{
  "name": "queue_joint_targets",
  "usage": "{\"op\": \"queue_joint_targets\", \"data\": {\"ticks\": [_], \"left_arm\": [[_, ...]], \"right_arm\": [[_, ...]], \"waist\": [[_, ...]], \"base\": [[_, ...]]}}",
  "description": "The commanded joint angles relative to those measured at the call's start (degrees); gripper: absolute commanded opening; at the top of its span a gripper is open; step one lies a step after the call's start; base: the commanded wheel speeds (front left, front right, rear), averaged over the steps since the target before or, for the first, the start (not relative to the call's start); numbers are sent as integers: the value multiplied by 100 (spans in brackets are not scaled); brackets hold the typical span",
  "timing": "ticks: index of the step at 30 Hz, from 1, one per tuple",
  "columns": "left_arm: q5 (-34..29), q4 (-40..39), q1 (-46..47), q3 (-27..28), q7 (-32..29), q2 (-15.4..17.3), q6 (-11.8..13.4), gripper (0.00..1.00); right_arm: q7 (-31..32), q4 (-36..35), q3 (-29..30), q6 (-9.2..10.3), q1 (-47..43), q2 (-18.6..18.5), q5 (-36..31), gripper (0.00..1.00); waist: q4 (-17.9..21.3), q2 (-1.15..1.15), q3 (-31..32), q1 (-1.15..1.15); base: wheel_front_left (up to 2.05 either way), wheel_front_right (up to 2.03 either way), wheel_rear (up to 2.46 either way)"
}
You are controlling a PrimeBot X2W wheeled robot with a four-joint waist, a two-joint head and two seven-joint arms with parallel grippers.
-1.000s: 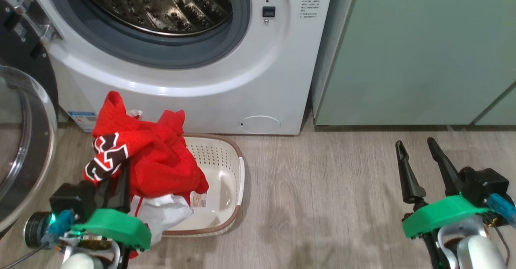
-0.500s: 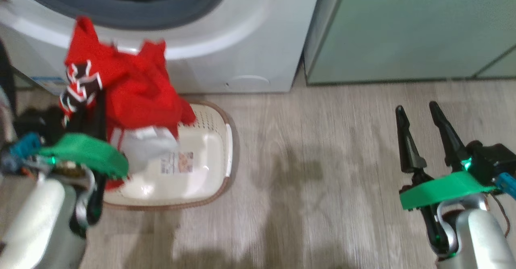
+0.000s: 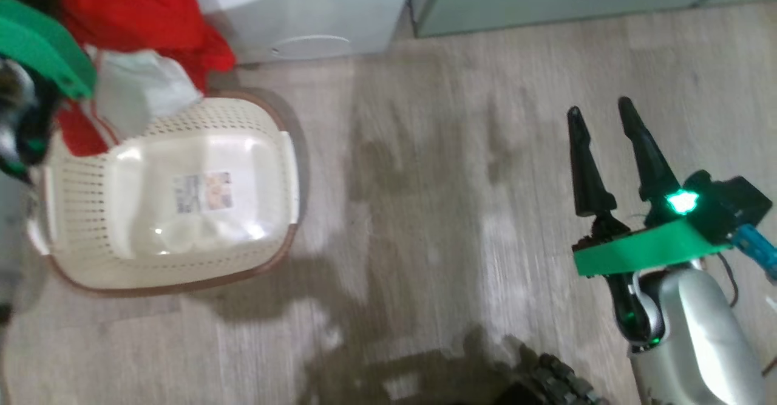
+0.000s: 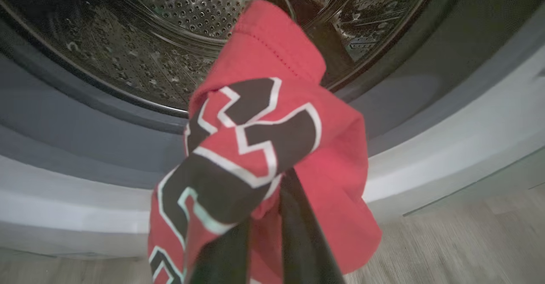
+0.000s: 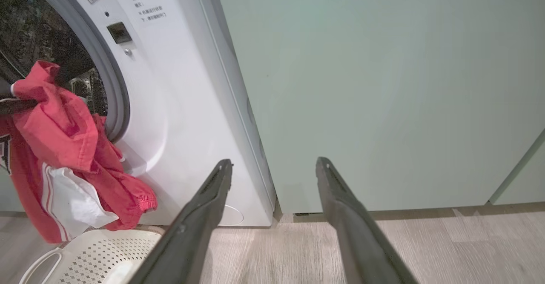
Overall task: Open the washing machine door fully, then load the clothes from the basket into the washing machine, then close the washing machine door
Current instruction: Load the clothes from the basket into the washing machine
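My left gripper [image 4: 272,220] is shut on the clothes [image 4: 272,130], a red jersey with black and white marks. It holds them up in front of the washing machine's [image 5: 179,105] open drum mouth [image 4: 127,41]. In the head view the clothes [image 3: 133,10] hang at the top left, above the far rim of the cream basket [image 3: 79,223], whose bottom shows a paper label. The jersey's white panel [image 5: 68,203] dangles over the basket [image 5: 106,250]. Off to the right, my right gripper [image 3: 600,108] stands open over the floor, holding nothing. The washing machine door is out of view.
A pale green cabinet [image 5: 383,84] stands right of the washing machine [image 3: 303,16]. Wood-look floor [image 3: 425,211] spreads between the basket and my right arm. A dark treaded part of the robot [image 3: 552,381] shows at the bottom edge.
The head camera has tilted down and shifted. My left gripper has carried the clothes across and slightly down, toward the drum mouth. The right gripper stays open.
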State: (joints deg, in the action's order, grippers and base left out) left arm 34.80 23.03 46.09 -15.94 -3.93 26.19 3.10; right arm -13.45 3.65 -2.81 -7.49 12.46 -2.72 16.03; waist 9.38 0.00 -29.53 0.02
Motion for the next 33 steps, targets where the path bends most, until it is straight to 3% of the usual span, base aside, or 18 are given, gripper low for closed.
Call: {"op": "queue_joint_targets", "data": {"ticks": [1,13,18,26,33], "left_arm": [[18,56,537,270,-133,396,-81,0],[91,1210,2528,171,-1409,875,-476,0],[2,1439,3142,211,-1669,1177,-419,0],[-160,1517,3790,321,-1465,1419,-205,0],[-295,1551,4138,503,-543,1484,-26,0]], "right_arm": [[-94,-93,-208,0,87,-16,86,100],[-153,-101,-613,0,415,-16,579,100],[-153,-192,-744,0,475,-16,625,100],[-154,-369,-852,0,480,-16,773,100],[-154,-538,-959,0,512,-16,849,100]], "waist": [[340,0,-349,-2],[851,0,-1038,-2],[1066,0,-1234,-2],[1270,0,-1543,-2],[1409,0,-1688,-2]], "base": [[0,0,0],[0,0,0],[0,0,0],[0,0,0],[0,0,0]]}}
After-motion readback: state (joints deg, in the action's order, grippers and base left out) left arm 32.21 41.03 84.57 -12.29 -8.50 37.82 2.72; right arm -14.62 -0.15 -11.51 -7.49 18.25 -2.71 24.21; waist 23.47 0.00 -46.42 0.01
